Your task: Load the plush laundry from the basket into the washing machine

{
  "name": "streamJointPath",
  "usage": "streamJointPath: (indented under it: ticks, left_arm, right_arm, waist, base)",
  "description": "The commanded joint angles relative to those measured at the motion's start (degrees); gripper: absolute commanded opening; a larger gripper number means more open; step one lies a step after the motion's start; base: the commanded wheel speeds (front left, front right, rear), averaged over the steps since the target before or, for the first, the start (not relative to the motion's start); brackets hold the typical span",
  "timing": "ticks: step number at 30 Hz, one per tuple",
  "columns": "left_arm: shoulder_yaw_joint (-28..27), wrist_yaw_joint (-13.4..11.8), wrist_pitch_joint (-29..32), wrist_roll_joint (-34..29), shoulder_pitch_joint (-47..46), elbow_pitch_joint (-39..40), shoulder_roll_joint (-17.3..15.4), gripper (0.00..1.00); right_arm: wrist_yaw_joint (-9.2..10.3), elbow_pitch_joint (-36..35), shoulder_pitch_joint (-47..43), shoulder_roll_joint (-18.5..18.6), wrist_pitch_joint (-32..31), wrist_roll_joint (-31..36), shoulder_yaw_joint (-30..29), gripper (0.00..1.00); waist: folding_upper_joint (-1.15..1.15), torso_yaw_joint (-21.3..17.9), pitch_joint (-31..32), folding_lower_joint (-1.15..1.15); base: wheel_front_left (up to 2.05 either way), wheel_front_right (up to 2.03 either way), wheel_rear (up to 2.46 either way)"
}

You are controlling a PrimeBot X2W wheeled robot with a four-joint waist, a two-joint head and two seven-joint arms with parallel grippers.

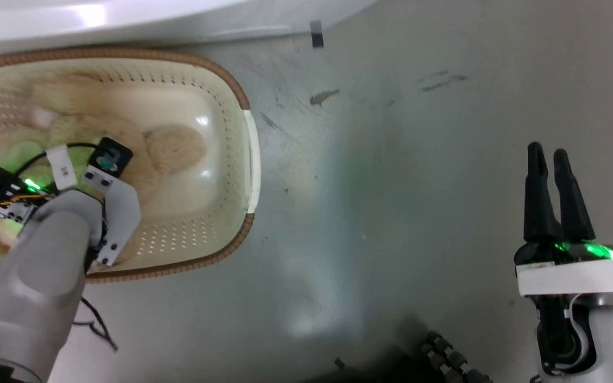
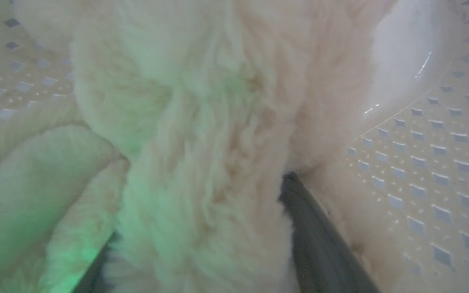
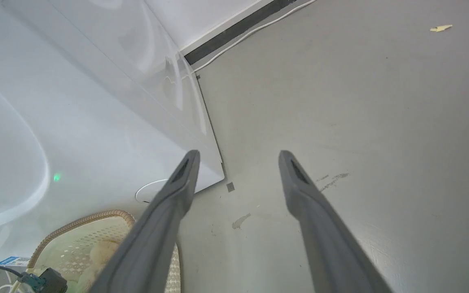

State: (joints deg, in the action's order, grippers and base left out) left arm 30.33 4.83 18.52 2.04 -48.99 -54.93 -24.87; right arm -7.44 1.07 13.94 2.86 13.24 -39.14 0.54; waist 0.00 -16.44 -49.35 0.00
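1. In the head view the basket (image 1: 248, 143) sits on the floor (image 1: 391, 186) at 10 o'clock. It is just below the white front of the washing machine (image 1: 46, 16), which runs along the top edge from 11 to 12 o'clock.
2. The plush laundry (image 1: 173, 149) lies inside the basket, one rounded limb toward 3 o'clock.
3. The left claw (image 2: 202, 203) reaches down into the basket, spread wide, its fingers (image 2: 324, 244) straddling a thick fold of the plush fur.
4. The right claw (image 1: 547, 151) hangs over the floor at 4 o'clock, well apart from the basket, its fingers parted and holding nothing.
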Motion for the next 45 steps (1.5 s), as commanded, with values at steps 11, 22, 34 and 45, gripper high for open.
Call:
streamJointPath:
  ticks: [11,22,34,45]
  left_arm:
    - [1.8,-2.1,-5.9,4.1,-2.1,-4.0,-1.4,0.0]
    - [-3.4,-7.0,-22.5,11.1,4.4,-4.4,4.9,0.0]
    - [-4.1,-6.3,-32.9,14.7,13.5,-2.6,10.4,0.0]
    - [-12.6,-7.9,-33.5,16.9,30.2,22.7,13.1,0.0]
  right_arm:
    - [-0.05,1.6,3.2,0.0,1.8,-4.5,-0.9,1.0]
    - [-0.05,3.2,0.7,0.0,1.8,-1.3,-3.1,1.0]
    - [-0.05,3.8,-5.0,0.0,1.8,3.1,-4.2,1.0]
    - [-0.05,2.8,-10.0,0.0,1.8,6.4,-8.4,1.0]
  waist:
    - [0.0,-1.0,-1.5,0.0]
    - [0.0,3.2,12.7,0.0]
    - [0.0,8.8,27.9,0.0]
    - [0.0,13.1,38.2,0.0]
  base:
    - [0.0,0.0,0.0]
    - [0.0,0.0,0.0]
    - [0.0,0.0,0.0]
    - [0.0,0.0,0.0]
